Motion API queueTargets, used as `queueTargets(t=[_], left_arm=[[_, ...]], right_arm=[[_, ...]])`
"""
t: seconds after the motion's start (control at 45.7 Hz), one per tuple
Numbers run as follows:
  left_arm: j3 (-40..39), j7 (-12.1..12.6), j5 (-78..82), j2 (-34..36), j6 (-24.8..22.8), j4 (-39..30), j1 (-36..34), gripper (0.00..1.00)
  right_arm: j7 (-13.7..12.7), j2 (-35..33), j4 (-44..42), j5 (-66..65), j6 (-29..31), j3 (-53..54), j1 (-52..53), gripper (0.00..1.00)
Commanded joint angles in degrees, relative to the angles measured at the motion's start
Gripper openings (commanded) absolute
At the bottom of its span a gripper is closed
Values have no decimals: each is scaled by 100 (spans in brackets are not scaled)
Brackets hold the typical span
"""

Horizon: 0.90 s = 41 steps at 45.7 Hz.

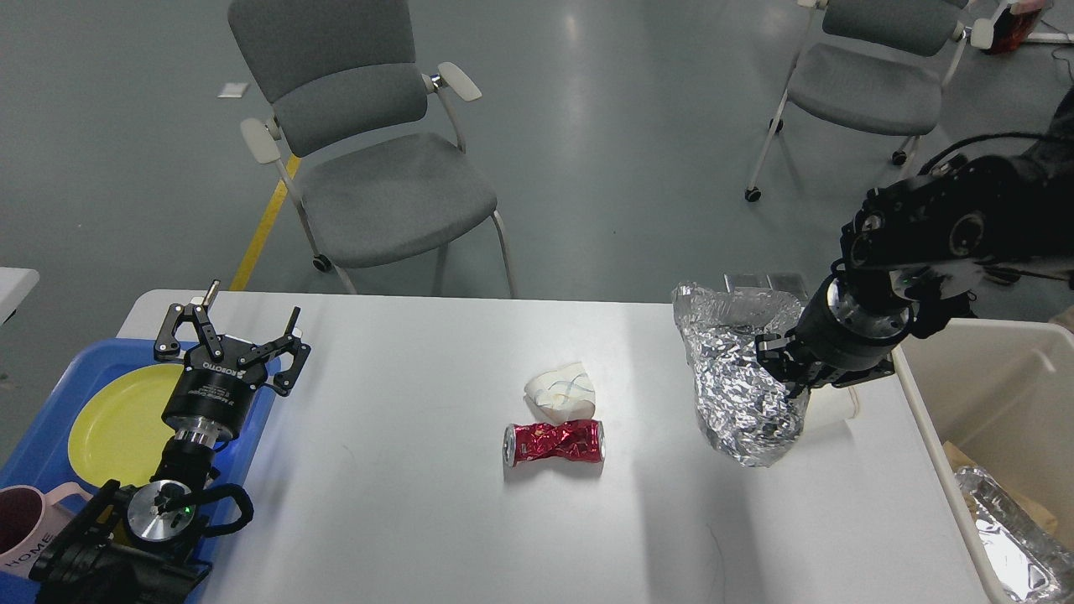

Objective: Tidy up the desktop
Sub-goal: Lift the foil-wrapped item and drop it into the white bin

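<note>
We've got our right gripper [784, 369] pinched onto the side of a big crumpled foil bag [742, 377], holding it up off the desktop [403, 503] near the right edge — makes sense, since the beige bin [990, 377] sits just beside that edge and already has another piece of foil [1007, 537] in it. Looks like the bag is headed for the bin next.

Our left gripper [235, 335] hangs with fingers spread wide, nothing in them, over the far end of the blue tray [50, 403] at the left edge. The tray holds a yellow plate [117, 419] and a pink mug [25, 524], so it's probably the spot for dishes.

Still left on the big white desktop, about mid-table: a crushed red can [554, 443] lying on its side, with a crumpled white cup [562, 390] touching it just behind. Both read as trash — bin stuff, we reckon. The can could roll when grabbed.
</note>
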Motion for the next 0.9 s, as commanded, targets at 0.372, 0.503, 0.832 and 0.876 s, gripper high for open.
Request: queueTargets(t=[0.372,0.503,0.832,0.876], left_arm=[[0,0,0,-3,0,0,0,96],[0,0,0,-3,0,0,0,96],[0,0,0,-3,0,0,9,96],[0,0,0,-3,0,0,9,96]], right_arm=[[749,-223,1517,317,71,-1392,2189,0],[749,-337,1307,308,-271,-1928,2058,0],[758,-2331,-1451,53,-588,-2491,-270,0],[767,-2498,-1908,53,-641,-2395,-727,0]])
